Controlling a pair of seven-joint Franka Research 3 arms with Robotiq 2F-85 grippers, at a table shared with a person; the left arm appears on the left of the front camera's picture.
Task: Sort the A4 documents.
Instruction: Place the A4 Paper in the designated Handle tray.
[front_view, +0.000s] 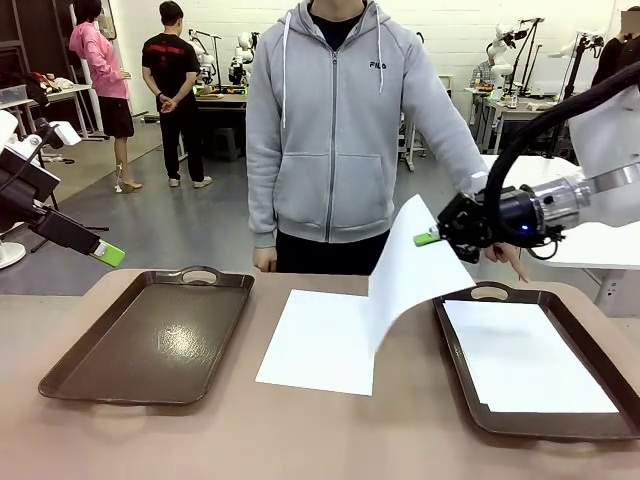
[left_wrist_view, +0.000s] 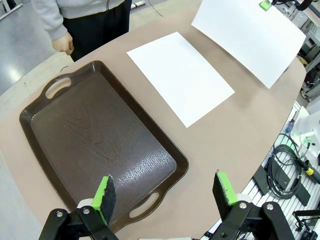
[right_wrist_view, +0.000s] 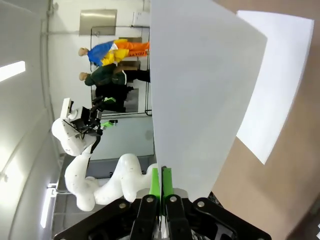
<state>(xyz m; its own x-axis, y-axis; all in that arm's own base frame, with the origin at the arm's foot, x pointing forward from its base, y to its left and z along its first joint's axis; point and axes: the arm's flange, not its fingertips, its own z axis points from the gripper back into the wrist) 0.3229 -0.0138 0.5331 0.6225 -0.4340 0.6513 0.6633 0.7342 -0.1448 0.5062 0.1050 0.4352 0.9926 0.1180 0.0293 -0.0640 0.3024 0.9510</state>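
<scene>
The worktop (front_view: 330, 440) carries two dark brown trays. The left tray (front_view: 150, 335) has a bare floor. The right tray (front_view: 462, 372) contains a trayed A4 document (front_view: 525, 360) lying flat. Between the trays, a flat A4 document (front_view: 315, 345) rests on the worktop. A lifted A4 document (front_view: 410, 270) hangs curved in the air between the flat one and the right tray. The right gripper (front_view: 428, 238) is fully closed, its green pads pinching the upper edge of the lifted A4 document. The left gripper (left_wrist_view: 165, 187) is spread wide, holds nothing, and hovers over the near end of the left tray. A person's hand (front_view: 512, 262) is near the far rim of the right tray.
</scene>
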